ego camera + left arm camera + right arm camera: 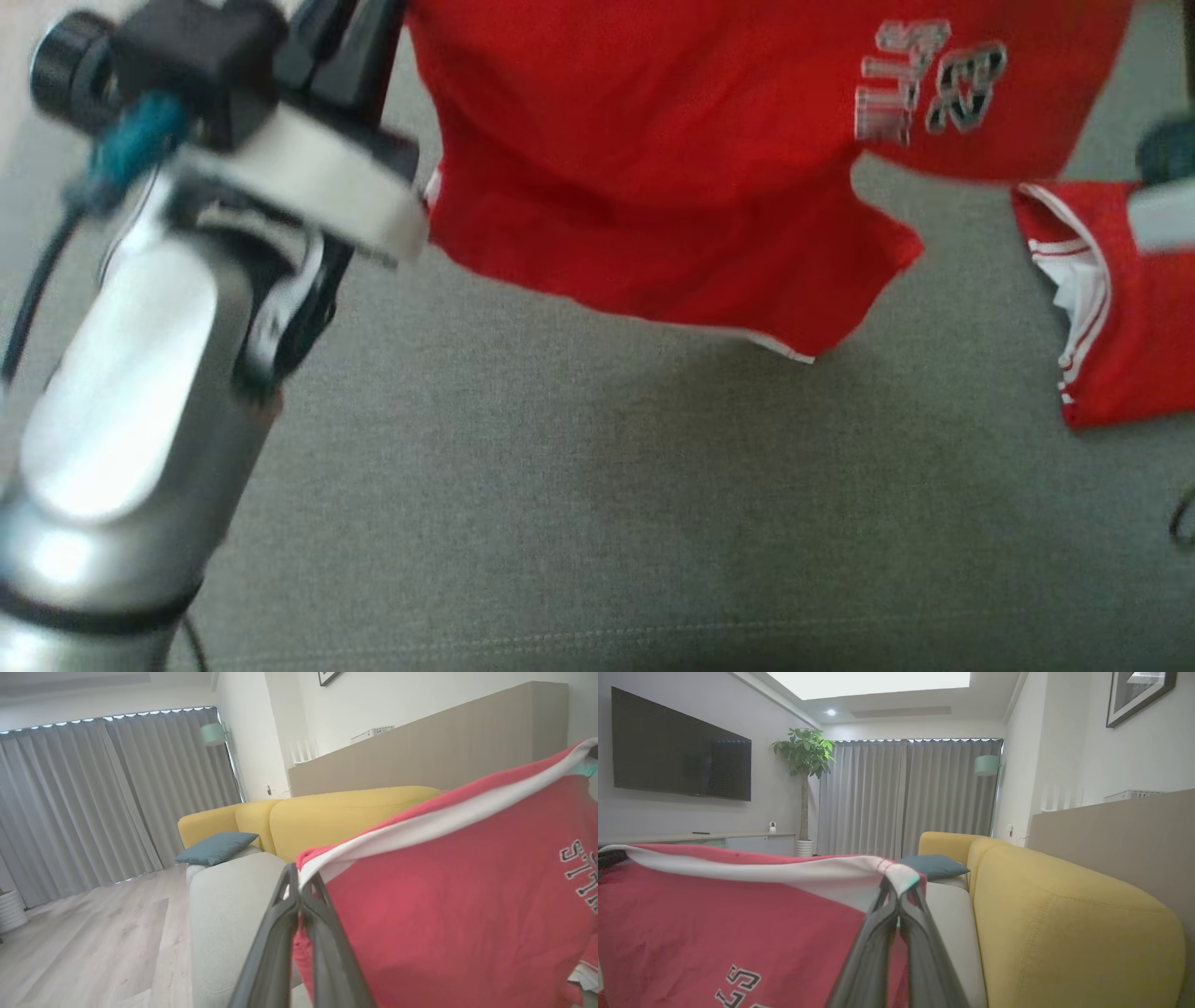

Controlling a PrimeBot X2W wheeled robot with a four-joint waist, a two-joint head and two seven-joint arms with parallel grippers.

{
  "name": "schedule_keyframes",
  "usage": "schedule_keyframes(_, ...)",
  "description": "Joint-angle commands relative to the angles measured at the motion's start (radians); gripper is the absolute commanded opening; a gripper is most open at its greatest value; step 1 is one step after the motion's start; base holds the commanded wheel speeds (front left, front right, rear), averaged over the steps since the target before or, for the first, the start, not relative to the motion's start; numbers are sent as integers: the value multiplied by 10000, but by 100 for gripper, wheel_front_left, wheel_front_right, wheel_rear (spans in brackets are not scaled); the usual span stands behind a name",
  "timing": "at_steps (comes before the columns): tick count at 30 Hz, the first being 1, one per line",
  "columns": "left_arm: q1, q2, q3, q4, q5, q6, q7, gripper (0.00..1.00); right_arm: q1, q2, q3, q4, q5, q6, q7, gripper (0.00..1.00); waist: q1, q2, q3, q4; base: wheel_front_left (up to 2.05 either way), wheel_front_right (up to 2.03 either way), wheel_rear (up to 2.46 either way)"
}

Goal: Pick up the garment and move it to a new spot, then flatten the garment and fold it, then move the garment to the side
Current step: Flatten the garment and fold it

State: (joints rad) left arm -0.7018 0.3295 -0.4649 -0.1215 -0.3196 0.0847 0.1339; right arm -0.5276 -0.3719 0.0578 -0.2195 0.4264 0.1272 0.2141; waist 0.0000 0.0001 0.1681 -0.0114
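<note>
Pick-up judged complete: left gripper (pixel 299 879) and right gripper (pixel 897 892) each pinch the red jersey (pixel 653 140) by its white-trimmed edge above the grey sofa seat (pixel 560 513). Laying down, flattening, folding and side placement are outstanding.

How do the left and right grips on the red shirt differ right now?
The left gripper pinches the red shirt at one end of its white band, cloth spreading to its right; the right gripper pinches the other end, cloth spreading to its left. The lettering sits nearer the right gripper than the left gripper. Both have jaws shut on the band, the shirt hanging between them.
</note>
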Motion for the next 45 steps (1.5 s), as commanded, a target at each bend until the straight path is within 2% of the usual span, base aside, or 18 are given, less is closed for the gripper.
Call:
schedule_keyframes(1,-871,144,590,40,-39,-27,-109,0,-758,-260,191,-68,144,35,-49,0,0,-1,225,-15,0,0,0)
schedule_keyframes(4,-1949,-351,690,1554,-106,-107,-715,0,-2275,-346,788,1197,374,35,-320,0,0,-1,570,-21,0,0,0)
schedule_keyframes(8,-3412,-989,950,4126,-172,-163,-1996,0,-4335,-106,1698,3200,639,35,-1046,0,0,-1,846,-63,0,0,0)
schedule_keyframes(12,-4457,-1528,1283,6605,-373,-183,-3331,0,-5788,457,2337,5323,838,35,-2127,0,0,-1,972,-142,0,0,0)
schedule_keyframes(13,-4768,-1753,1490,7636,-491,-153,-3701,0,-6201,886,2573,6370,1021,35,-2587,0,0,-1,1094,-223,0,0,0)
schedule_keyframes(19,-4483,-2320,2215,10029,-987,-159,-3948,0,-6236,2356,3482,9253,1772,35,-3467,0,0,-1,1581,-492,0,0,0)
schedule_keyframes(24,-3693,-2613,2705,11066,-1158,-159,-3954,0,-5654,2931,4354,11020,2248,35,-4065,0,0,-1,1990,-554,0,0,0)
schedule_keyframes(30,-3171,-2744,2822,10967,-888,-226,-3955,0,-5051,3086,5078,11586,2754,35,-4490,0,0,-1,2285,-507,0,0,0)
schedule_keyframes(34,-2404,-2774,2831,10440,-503,-277,-3956,0,-4280,2877,5445,11333,3106,35,-4680,0,0,-1,2233,-477,0,0,0)
schedule_keyframes(38,-1037,-2784,2886,9405,-123,-387,-3956,0,-3112,2371,5547,10417,3288,35,-4747,0,0,-1,1934,-487,0,0,0)
schedule_keyframes(45,1817,-2790,2564,7681,476,-671,-3956,0,16,1560,4432,7763,2821,35,-4756,0,0,-1,1224,-363,0,0,0)
